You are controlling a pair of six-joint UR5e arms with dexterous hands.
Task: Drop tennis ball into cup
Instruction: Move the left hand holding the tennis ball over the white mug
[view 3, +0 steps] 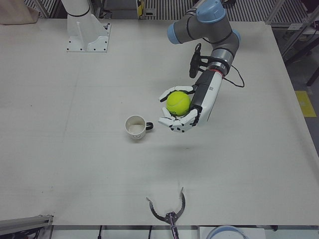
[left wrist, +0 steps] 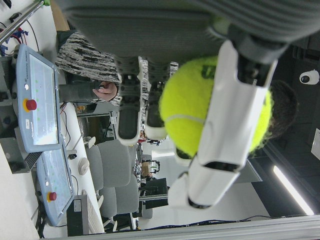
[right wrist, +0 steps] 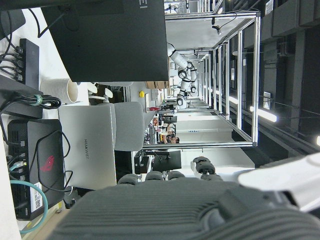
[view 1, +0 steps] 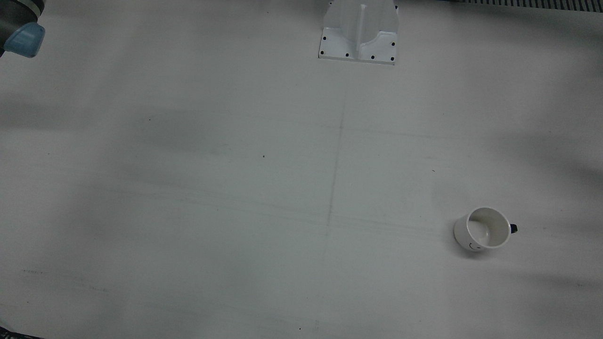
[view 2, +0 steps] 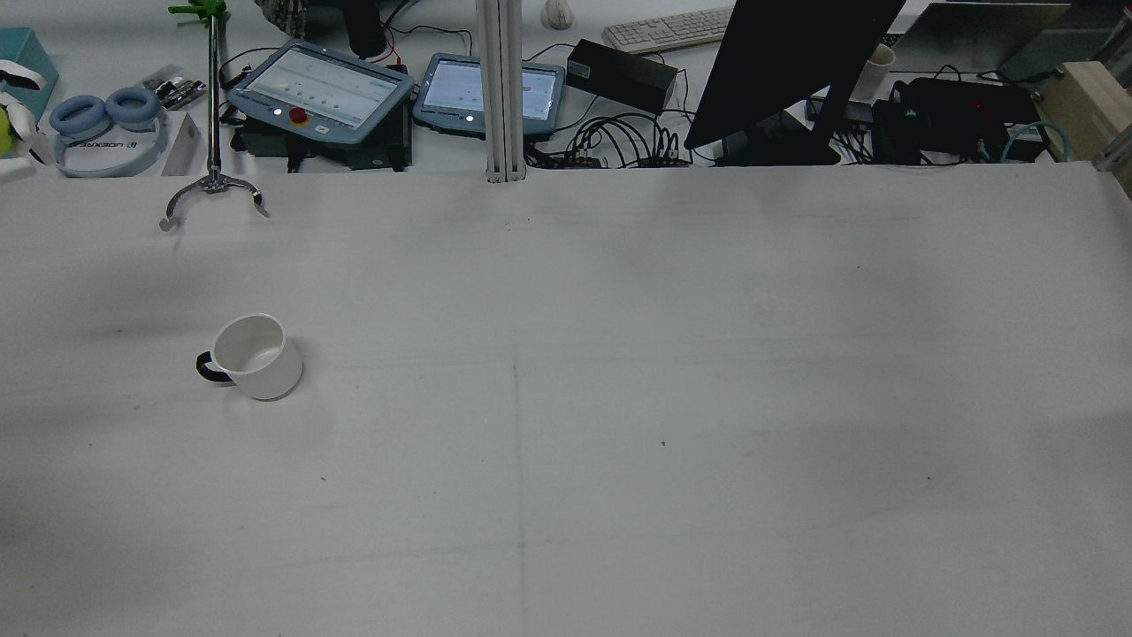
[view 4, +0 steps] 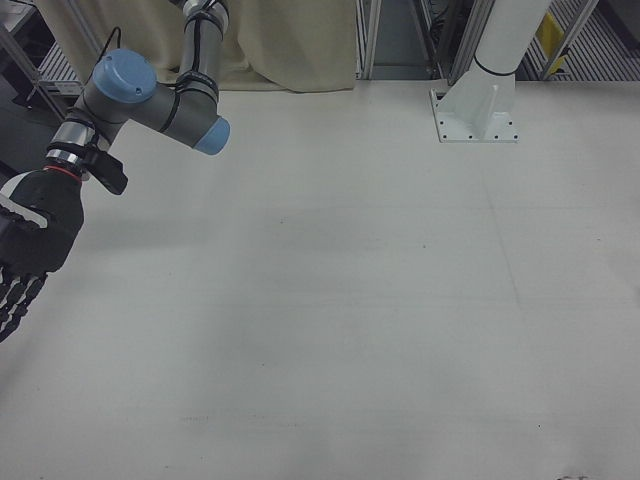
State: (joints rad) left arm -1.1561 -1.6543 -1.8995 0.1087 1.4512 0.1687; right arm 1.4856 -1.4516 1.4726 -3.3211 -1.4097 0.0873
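Observation:
A yellow-green tennis ball sits in my left hand, whose white fingers are curled around it. The hand hovers above the table, just right of the cup in the left-front view. The left hand view shows the ball clasped between the fingers. The white cup with a dark handle stands upright and empty; it also shows in the front view and the rear view. My right hand hangs at the far left edge of the right-front view, fingers apart, holding nothing.
A white arm pedestal stands at the robot's side of the table. A metal claw stand sits at the operators' edge near the cup. Tablets and a monitor lie beyond that edge.

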